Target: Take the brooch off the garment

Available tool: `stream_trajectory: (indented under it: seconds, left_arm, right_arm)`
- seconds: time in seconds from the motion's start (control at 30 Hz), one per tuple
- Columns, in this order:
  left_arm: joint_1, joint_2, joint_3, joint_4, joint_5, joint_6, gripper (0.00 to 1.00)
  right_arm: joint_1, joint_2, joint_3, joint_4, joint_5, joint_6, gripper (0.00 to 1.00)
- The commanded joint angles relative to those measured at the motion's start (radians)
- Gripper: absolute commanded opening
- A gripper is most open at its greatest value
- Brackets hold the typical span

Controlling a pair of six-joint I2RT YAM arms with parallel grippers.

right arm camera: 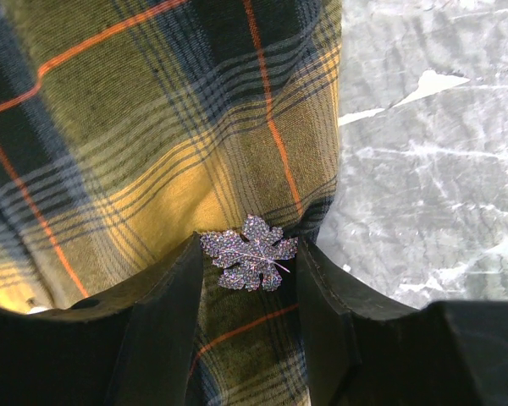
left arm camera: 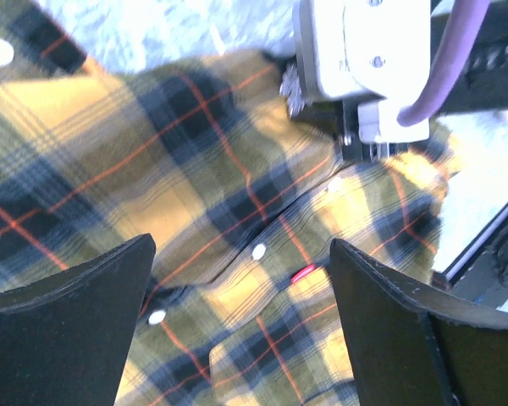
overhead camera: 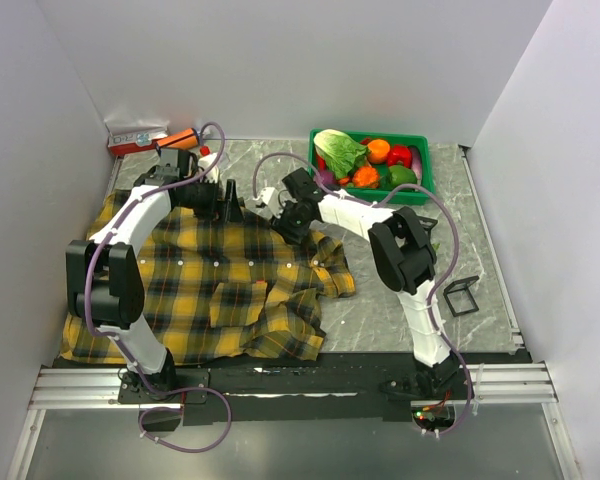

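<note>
1. Two claws work at the far edge of the shirt (overhead camera: 220,290), which lies spread on the left half of the table (overhead camera: 400,310)
2. Brooch (right arm camera: 248,252): a small sparkly leaf-like piece sitting on the plaid close to the shirt's edge, with bare table just to its right in the right wrist view; from above, the right claw (overhead camera: 277,203) hides it
3. Right claw (right arm camera: 251,283): its two fingers stand either side of the brooch, at or nearly at its outer tips; whether they truly pinch it I cannot tell
4. Left claw (left arm camera: 241,249): spread wide and holding nothing, hovering over the shirt's far edge, just left of the right claw
5. Step in hand, as I judge it: taking hold of the brooch
6. Next move likely calls for a firm squeeze on the brooch, then a pull away from the cloth; the left claw may need to pin the shirt down so the fabric does not lift with it
</note>
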Motion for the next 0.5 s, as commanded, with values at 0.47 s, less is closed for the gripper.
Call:
stream_trajectory:
  seconds: [0.47]
  left_arm:
    - [-0.077,0.143,0.076,0.385,0.403,-0.35,0.7]
  right_arm:
    - [-0.055,-0.341,-0.111,-0.066,-0.353,0.051,0.27]
